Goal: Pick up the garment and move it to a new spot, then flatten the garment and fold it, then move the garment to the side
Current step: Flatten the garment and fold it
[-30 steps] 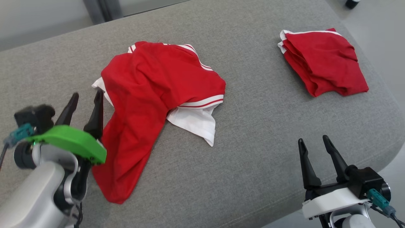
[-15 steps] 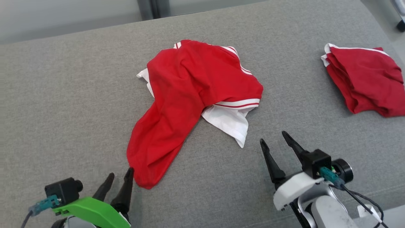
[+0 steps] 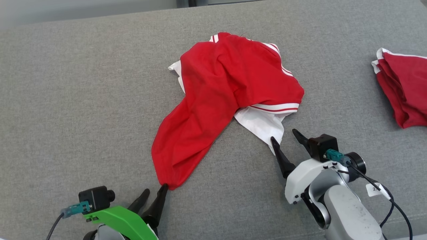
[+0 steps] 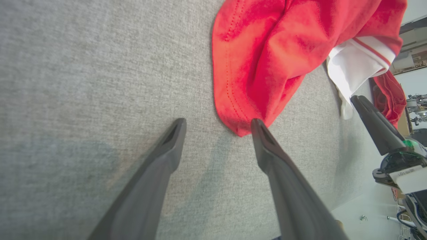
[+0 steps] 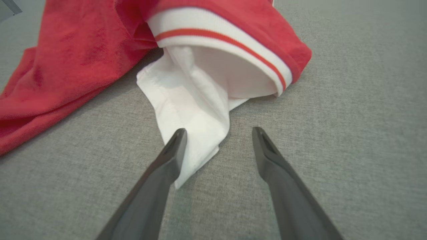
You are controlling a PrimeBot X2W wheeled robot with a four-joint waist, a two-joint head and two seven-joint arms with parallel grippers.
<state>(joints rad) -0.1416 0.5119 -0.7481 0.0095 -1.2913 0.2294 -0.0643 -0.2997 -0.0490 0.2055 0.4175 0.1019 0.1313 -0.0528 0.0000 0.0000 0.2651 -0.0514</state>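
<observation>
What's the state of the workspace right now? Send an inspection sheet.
Surface: grey fabric cushion, flat.
Job's things: red-and-white garment, crumpled, unfolded, mid-surface.
Clutter: folded red garment at the right edge, apart from the first.
Grippers: left gripper open, one fingertip at the garment's red corner; right gripper open at its white flap.
Cables: black cable on the right wrist; grey cable on the left wrist.
Surroundings: pale blurred strip beyond the far edge.

Red garment [image 3: 217, 90] with a white panel and white cuffs carrying a thin red stripe; mottled grey woven cushion [image 3: 83, 100]; second garment [image 3: 405, 90] red with white edging; left claw [image 3: 155, 188] dark-fingered with a bright green mount [image 3: 120, 218]; right claw [image 3: 284, 134] dark-fingered with a white housing [image 3: 305, 173].
</observation>
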